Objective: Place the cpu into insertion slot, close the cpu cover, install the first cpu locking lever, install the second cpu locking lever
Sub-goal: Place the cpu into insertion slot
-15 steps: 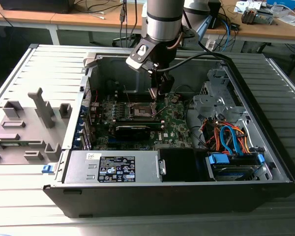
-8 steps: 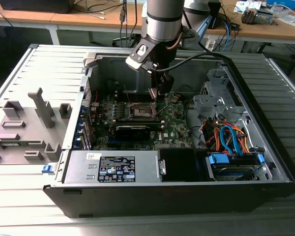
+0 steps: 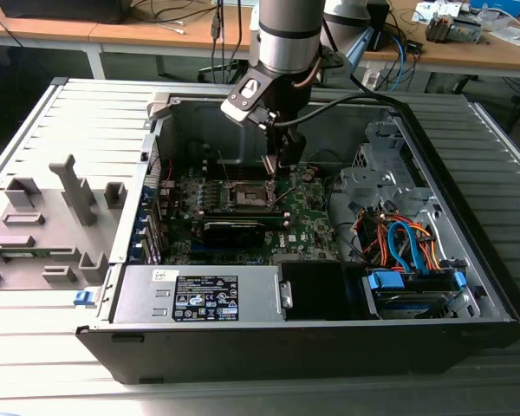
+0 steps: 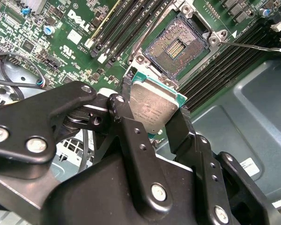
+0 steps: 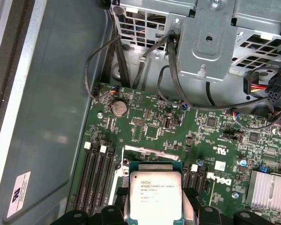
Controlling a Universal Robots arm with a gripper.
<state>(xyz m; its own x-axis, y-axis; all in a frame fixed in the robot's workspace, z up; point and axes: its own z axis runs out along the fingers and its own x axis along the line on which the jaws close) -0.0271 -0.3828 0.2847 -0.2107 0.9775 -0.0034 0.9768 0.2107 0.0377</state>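
The gripper (image 4: 154,99) is clamped on the cpu (image 4: 155,107), its black fingers (image 4: 131,136) pinching two opposite edges and the chip's silver top facing both wrist cameras. In the exterior view it hangs just above the slot (image 3: 250,196), mid-board (image 3: 310,218) inside the open case (image 3: 329,348). In the second wrist view the slot lies uncovered, pins showing, apart from the cpu.

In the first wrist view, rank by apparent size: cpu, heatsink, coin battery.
1. cpu, though it is nearest the camera, so its lead over the heatsink is unsure.
2. heatsink, at the picture's edge.
3. coin battery, clearly smallest.
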